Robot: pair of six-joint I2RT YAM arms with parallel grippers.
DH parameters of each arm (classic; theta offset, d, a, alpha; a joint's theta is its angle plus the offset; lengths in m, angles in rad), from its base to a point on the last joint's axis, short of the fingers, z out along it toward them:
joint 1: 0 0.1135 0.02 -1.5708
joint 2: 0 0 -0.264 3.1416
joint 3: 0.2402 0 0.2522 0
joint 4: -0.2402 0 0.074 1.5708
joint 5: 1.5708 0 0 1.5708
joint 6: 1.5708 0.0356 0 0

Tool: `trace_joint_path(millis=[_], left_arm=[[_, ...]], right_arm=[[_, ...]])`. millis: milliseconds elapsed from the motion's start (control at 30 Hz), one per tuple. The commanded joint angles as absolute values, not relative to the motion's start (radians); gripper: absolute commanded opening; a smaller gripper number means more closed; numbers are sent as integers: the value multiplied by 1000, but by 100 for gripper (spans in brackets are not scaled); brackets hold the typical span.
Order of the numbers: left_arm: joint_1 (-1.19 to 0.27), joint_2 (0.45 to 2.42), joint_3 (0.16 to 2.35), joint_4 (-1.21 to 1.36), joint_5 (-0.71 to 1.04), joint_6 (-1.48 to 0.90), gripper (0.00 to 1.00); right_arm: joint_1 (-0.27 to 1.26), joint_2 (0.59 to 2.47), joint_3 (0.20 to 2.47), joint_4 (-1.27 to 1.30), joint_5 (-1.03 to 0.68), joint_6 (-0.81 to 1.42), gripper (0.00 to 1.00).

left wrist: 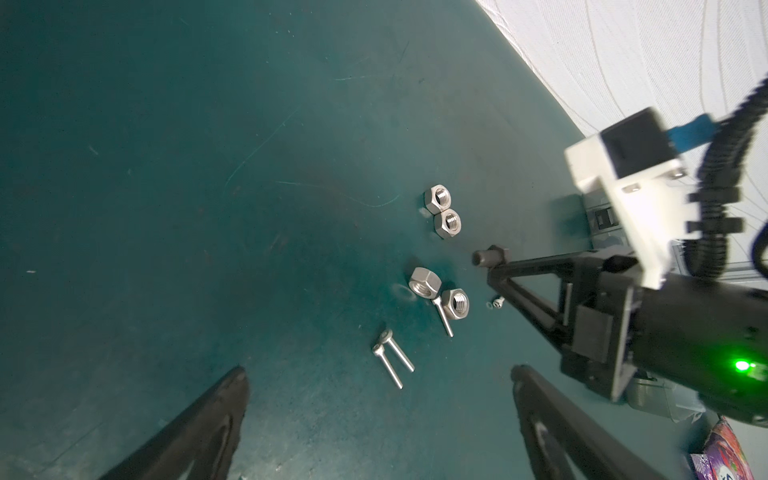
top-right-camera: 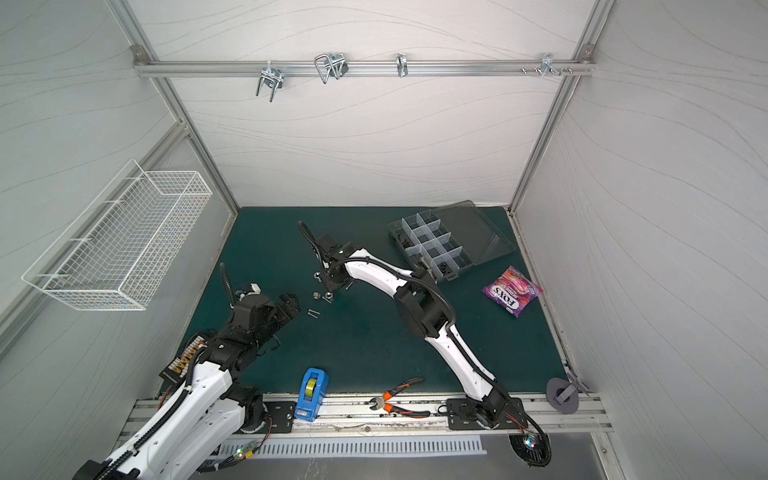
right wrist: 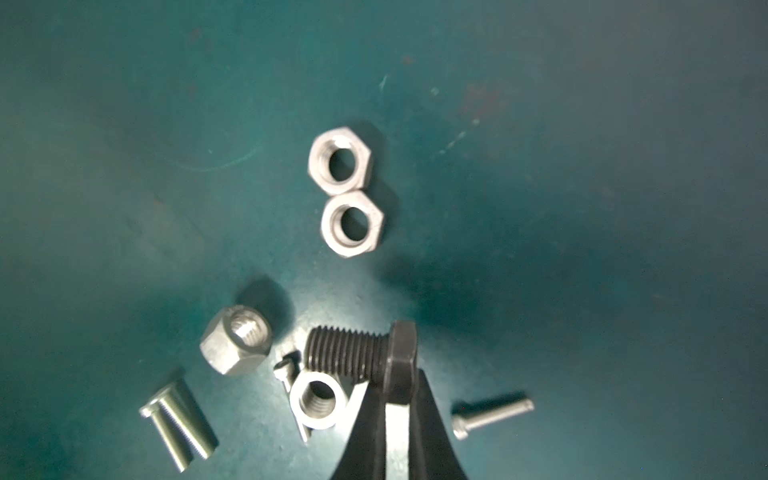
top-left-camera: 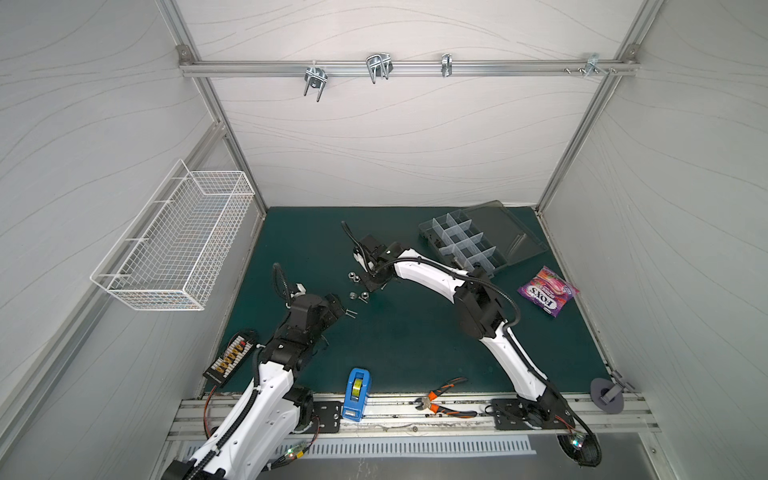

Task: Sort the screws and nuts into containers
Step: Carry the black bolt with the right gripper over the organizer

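— How did we find the right gripper (right wrist: 398, 376)?
— Its fingers were clamped on the head of a black hex bolt (right wrist: 340, 353), with the threads sticking out sideways beside the loose silver nuts (right wrist: 340, 162).
— And the left gripper (left wrist: 378, 370)?
— Spread wide and holding nothing. In its wrist view, two of the thin silver screws (left wrist: 392, 361) lay between its fingertips.
— Our count?
— Four silver nuts, four thin silver screws, one bolt.

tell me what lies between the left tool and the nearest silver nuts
Two thin silver screws, side by side, lie between the left tool and those nuts; the left wrist view shows it.
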State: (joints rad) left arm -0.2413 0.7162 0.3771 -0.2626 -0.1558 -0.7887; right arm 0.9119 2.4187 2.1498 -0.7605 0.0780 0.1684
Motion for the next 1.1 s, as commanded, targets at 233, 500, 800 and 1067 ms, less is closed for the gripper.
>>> trace_joint_path(millis=[233,500,800,1067], left_arm=[[-242,719,393,-232,-160,-795,100],[-242,722,394,-229,-158,-797,100],[-242,731,401,-226,-153,-796,100],[-242,738,403,-223,-140,-795,99]], right_arm=[[791,2257,2090,-733,97,182,0],[650,2194,2071,-741,130,159,0],[508,2206,2094,-765,147,152,0],[441,2279,2158,-803,168,143,0]])
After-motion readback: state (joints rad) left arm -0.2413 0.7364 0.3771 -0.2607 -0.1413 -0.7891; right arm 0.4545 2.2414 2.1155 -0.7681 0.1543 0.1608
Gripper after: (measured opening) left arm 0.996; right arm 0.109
